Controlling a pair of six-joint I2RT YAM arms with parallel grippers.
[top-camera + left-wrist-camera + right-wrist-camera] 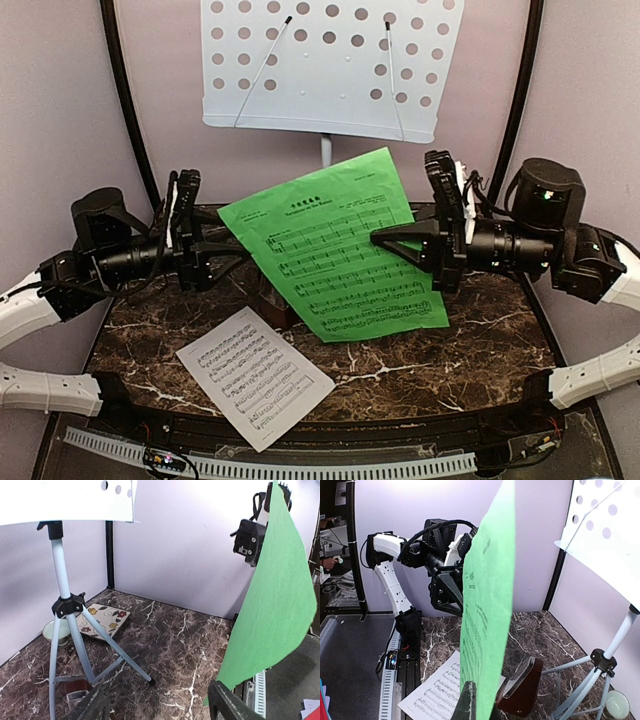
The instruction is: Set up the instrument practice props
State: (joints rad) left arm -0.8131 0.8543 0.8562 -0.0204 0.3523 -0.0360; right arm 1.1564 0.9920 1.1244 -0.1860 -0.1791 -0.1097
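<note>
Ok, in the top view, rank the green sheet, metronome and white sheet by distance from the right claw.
1. Green sheet, gripped in the right claw.
2. Metronome, below the sheet's left edge.
3. White sheet, lying flat, front left.

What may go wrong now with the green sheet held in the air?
Only the right jaws pinch the thin green music sheet, at one edge; it may bend, slip or tear. On the way to the white perforated stand desk, its low corner may brush the dark red-brown pyramid metronome.

Left gripper [235,255], right gripper [385,238] black; arm links [25,310] white; cables [432,530] black
</note>
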